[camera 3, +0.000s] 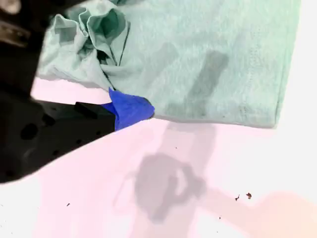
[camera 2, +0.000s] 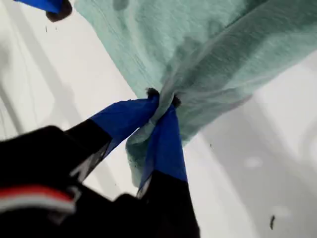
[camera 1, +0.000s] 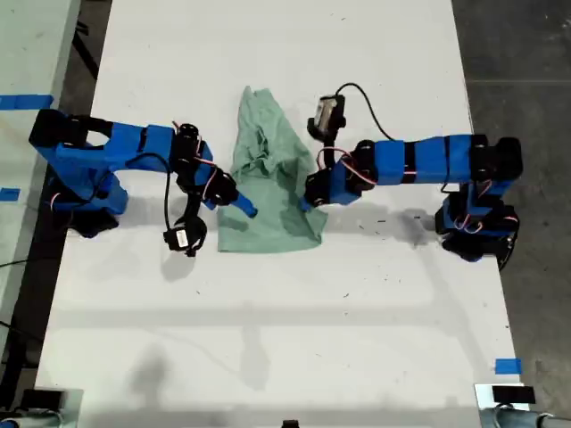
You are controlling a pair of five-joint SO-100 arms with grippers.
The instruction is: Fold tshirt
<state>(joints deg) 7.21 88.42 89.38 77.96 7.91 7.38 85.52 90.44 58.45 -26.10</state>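
Pale mint tshirt [camera 1: 268, 223] lying crumpled near the middle of the white counter [camera 1: 285, 339], between the two blue arms, bunched and ridged at its far end, flatter toward the near hem. At the cloth's edge on the exterior view's right, my first gripper [camera 1: 312, 198], blue-taped fingers [camera 2: 166, 144] pinched tight on a fold of fabric (seen plainly in the first wrist view, cloth drawn up into a peak at the fingertips). At the opposite edge, on the exterior view's left, my second gripper [camera 1: 243, 208], one blue finger [camera 3: 130, 110] touching the shirt's border just beside the rumpled folds; open or closed, cannot tell. Hem stitching visible in the second wrist view.
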